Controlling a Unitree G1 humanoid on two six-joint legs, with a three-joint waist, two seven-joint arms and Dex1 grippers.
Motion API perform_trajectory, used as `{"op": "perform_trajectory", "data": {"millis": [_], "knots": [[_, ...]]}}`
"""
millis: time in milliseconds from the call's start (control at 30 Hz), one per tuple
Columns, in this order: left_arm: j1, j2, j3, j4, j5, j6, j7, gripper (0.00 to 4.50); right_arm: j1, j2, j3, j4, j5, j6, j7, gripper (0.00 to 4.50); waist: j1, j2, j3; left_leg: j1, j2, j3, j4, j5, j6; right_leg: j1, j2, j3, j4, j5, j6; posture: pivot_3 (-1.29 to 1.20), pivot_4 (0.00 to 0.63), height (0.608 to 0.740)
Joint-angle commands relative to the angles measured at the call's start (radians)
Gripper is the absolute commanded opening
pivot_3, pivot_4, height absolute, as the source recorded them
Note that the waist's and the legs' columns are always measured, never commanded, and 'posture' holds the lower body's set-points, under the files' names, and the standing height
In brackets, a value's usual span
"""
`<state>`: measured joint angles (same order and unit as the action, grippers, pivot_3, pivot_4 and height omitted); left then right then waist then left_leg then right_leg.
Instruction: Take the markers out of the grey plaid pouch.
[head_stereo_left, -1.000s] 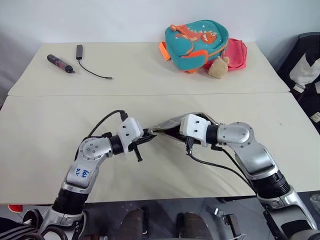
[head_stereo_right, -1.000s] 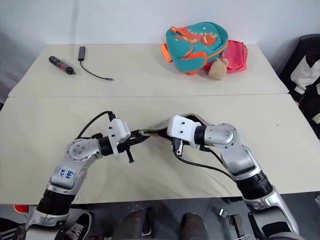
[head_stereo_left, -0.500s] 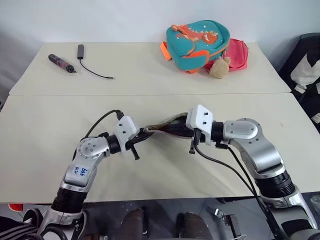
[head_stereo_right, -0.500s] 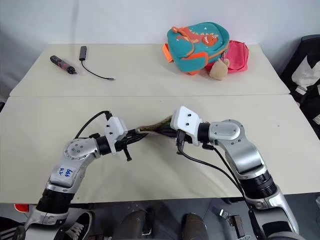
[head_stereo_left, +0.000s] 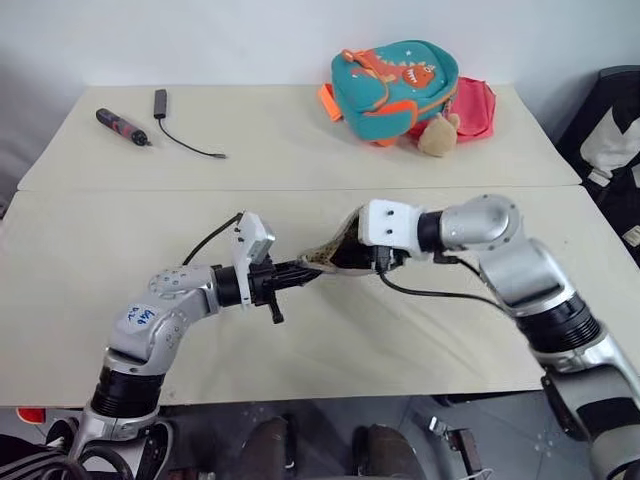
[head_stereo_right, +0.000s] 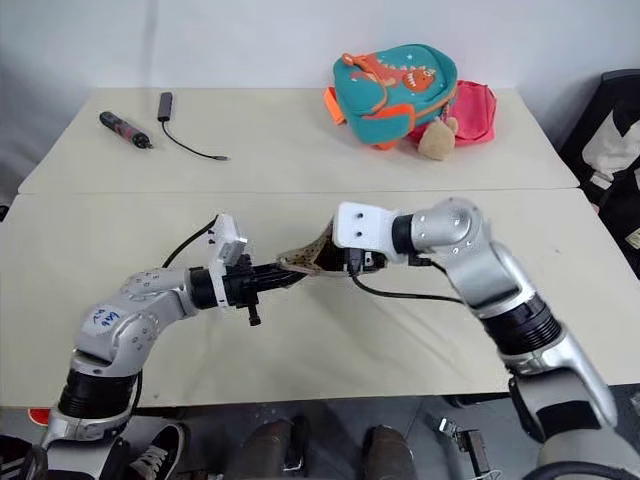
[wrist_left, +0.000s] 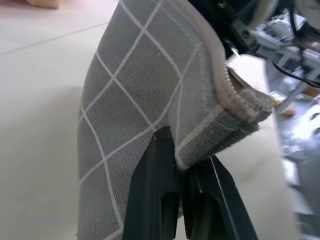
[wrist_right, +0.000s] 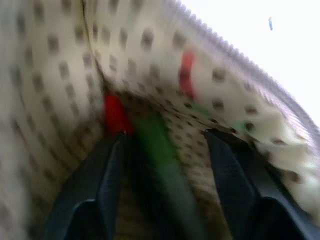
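The grey plaid pouch (head_stereo_left: 326, 254) hangs lifted off the table between my two grippers. My left gripper (wrist_left: 182, 172) is shut on the pouch's corner seam beside the zipper. My right gripper (wrist_right: 165, 140) reaches into the pouch's open mouth, its fingers (wrist_right: 105, 180) spread apart against the brown dotted lining. Between those fingers lie the markers: a green one (wrist_right: 161, 147) down the middle and a red one (wrist_right: 115, 115) near one fingertip. From the head views the right fingertips are hidden inside the pouch (head_stereo_right: 312, 258).
A teal dinosaur backpack (head_stereo_left: 393, 88), a pink bag (head_stereo_left: 474, 108) and a small plush toy (head_stereo_left: 436, 136) sit at the far right. A dark maroon pen-shaped tool (head_stereo_left: 120, 127) and a black cable (head_stereo_left: 186, 141) lie far left. A seam (head_stereo_left: 120, 190) splits the tabletop.
My right gripper has opened and pushed into the pouch's mouth, with its wrist raised. My left wrist has rolled while still gripping the pouch's corner.
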<state>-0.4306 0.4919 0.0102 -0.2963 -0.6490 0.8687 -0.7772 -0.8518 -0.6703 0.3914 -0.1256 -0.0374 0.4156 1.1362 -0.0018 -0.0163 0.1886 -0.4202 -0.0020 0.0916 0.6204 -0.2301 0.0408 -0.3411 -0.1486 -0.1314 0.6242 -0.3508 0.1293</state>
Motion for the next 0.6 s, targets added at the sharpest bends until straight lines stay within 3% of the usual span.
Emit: {"op": "perform_trajectory", "data": {"millis": [33, 200, 333, 600], "knots": [[-0.019, -0.004, 0.041, -0.024, -0.140, 0.098, -0.031, 0.00, -0.048, -0.027, -0.009, -0.096, 0.042, 0.094, 0.078, 2.57, 0.000, 0.000, 0.000, 0.000, 0.000, 0.000, 0.000, 0.000, 0.000, 0.000, 0.000, 0.000, 0.000, 0.000, 0.000, 0.00, 0.150, 0.740], [0.018, 0.023, 0.020, -0.005, -0.132, 0.092, -0.067, 0.00, -0.067, -0.068, -0.003, -0.159, 0.093, 0.226, 0.161, 2.57, -0.001, 0.000, 0.000, 0.000, 0.000, -0.001, 0.000, 0.000, 0.000, 0.000, 0.000, 0.001, 0.000, 0.000, 0.000, 0.00, 0.150, 0.740], [0.028, 0.016, -0.014, 0.075, 0.022, -0.087, -0.024, 0.00, -0.005, -0.104, 0.138, -0.128, -0.035, 0.130, 0.163, 2.57, 0.001, 0.000, 0.000, 0.000, 0.000, 0.000, 0.000, 0.000, -0.001, 0.000, 0.000, 0.001, 0.000, 0.000, 0.000, 0.00, 0.150, 0.740], [0.070, 0.032, -0.046, 0.117, 0.106, -0.188, -0.036, 0.00, -0.021, -0.038, 0.179, -0.044, -0.090, 0.128, 0.132, 2.57, -0.003, -0.001, 0.000, 0.001, 0.000, 0.001, 0.000, 0.000, -0.001, 0.000, 0.000, 0.000, 0.000, 0.000, 0.000, 0.00, 0.150, 0.740]]}}
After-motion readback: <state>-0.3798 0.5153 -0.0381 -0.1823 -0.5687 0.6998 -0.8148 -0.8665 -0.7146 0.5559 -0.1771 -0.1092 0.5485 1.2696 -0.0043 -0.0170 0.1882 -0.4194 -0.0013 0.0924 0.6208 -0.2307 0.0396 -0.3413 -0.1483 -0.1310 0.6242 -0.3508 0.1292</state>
